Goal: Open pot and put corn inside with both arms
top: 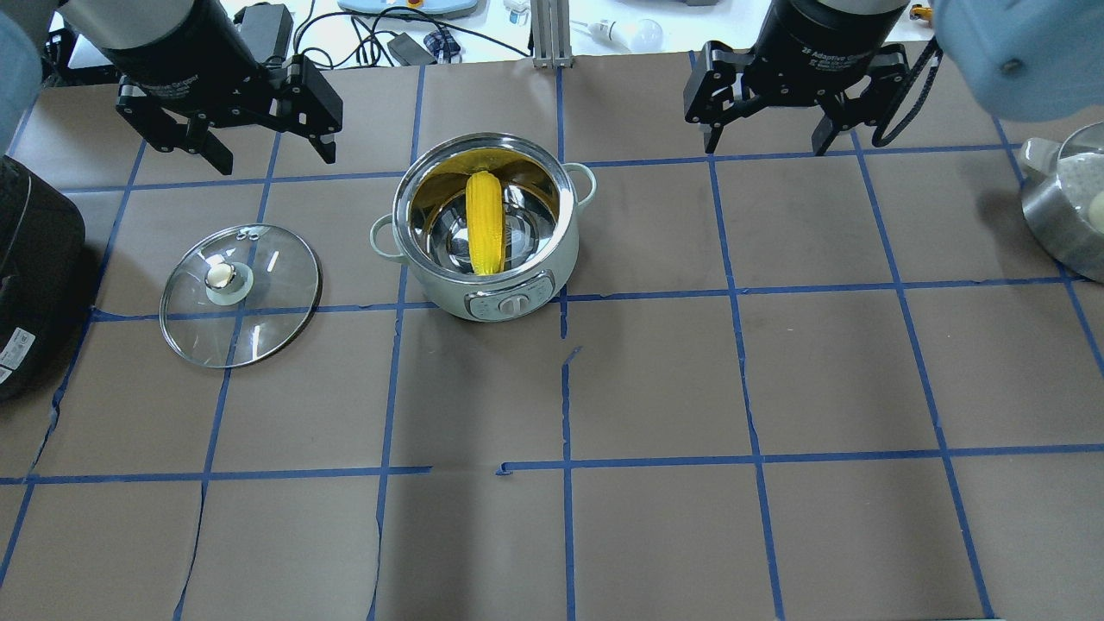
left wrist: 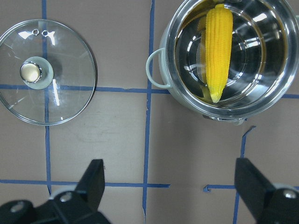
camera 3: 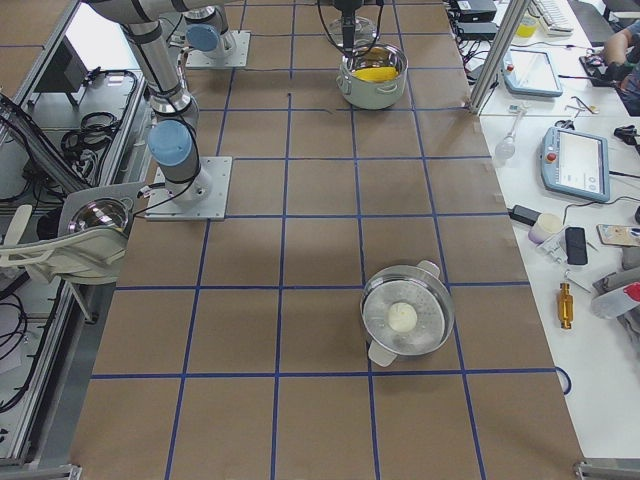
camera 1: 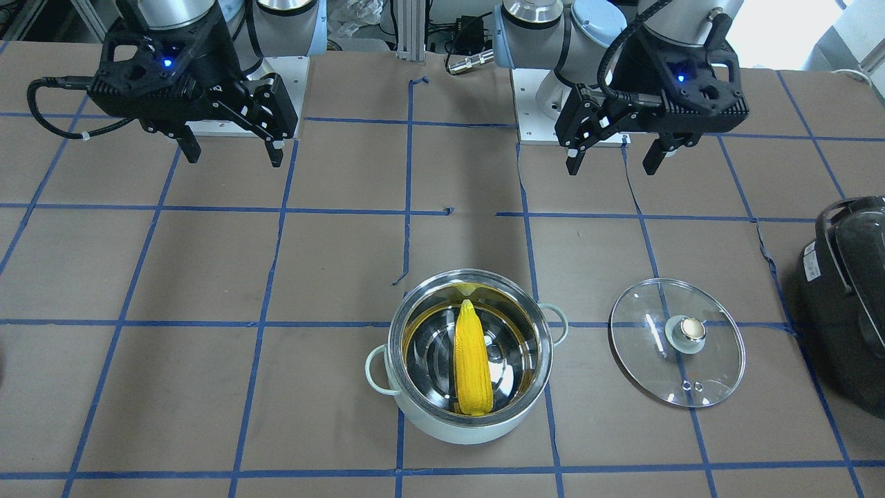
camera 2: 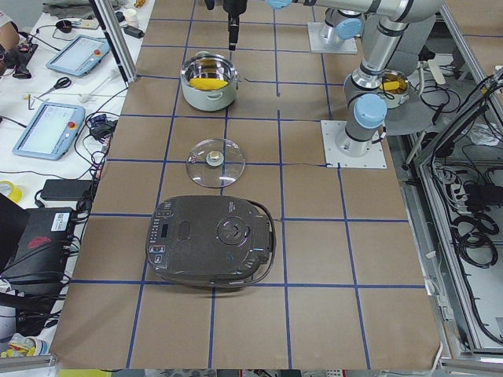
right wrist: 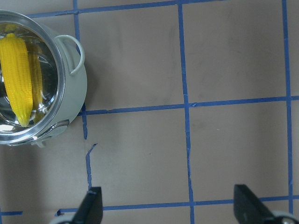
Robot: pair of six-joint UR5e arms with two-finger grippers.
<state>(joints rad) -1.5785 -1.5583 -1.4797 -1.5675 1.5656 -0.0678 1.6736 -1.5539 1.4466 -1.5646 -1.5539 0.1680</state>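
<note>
The mint-green pot [camera 1: 442, 423] stands open near the table's middle, and it also shows in the overhead view [top: 448, 286]. The yellow corn [camera 1: 472, 363] lies inside it on the steel bottom, its tip leaning on the pot's wall [top: 485, 222]. The glass lid [camera 1: 643, 360] with its beige knob lies flat on the table beside the pot, on my left side [top: 267, 310]. My left gripper [camera 1: 612, 162] is open and empty, raised back near its base [top: 274, 155]. My right gripper [camera 1: 234, 155] is open and empty too, raised on the other side [top: 764, 142].
A large black appliance [camera 1: 847, 304] sits at the table's left end, beyond the lid [camera 2: 212, 239]. A steel pot [camera 3: 405, 320] holding a white round thing stands toward the right end. Blue tape lines grid the brown table cover.
</note>
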